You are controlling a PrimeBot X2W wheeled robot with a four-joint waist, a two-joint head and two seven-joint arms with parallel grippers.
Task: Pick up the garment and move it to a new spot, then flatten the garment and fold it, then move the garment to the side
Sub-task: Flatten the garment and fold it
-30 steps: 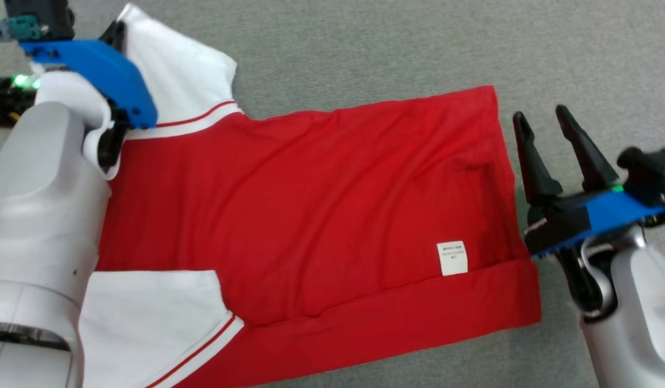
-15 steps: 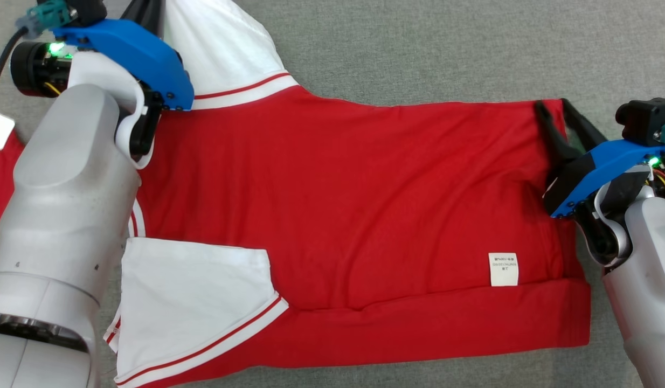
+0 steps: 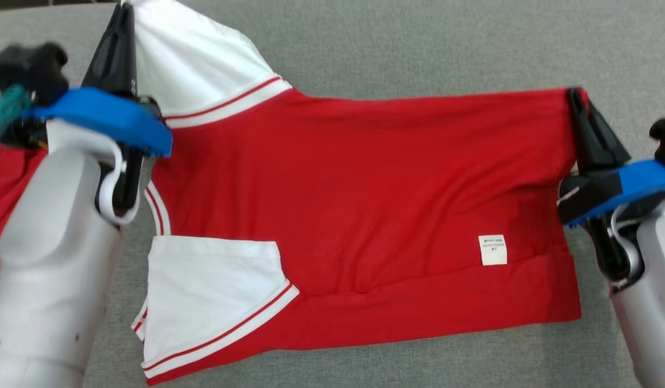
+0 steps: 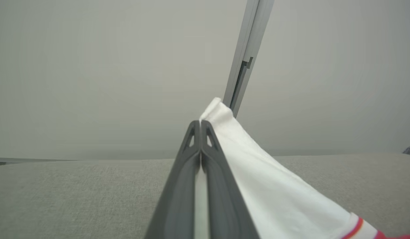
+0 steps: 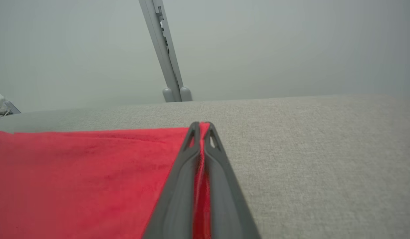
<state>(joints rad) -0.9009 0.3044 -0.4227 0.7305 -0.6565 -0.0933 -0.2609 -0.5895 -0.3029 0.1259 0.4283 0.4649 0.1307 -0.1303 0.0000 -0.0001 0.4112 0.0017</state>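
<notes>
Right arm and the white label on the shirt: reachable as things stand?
Probably, but not freely. The label lies bare on the shirt near the right gripper, nothing over it; yet that gripper is shut on the shirt's far corner and would have to let go.

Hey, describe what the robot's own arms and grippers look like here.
The left forearm and right forearm are smooth pale grey shells. Each wrist carries a bright blue plate over black hardware. The left gripper and right gripper each have two long, tapering dark grey fingers with small triangular cut-outs near the tips. A teal connector sits by the left wrist.
</notes>
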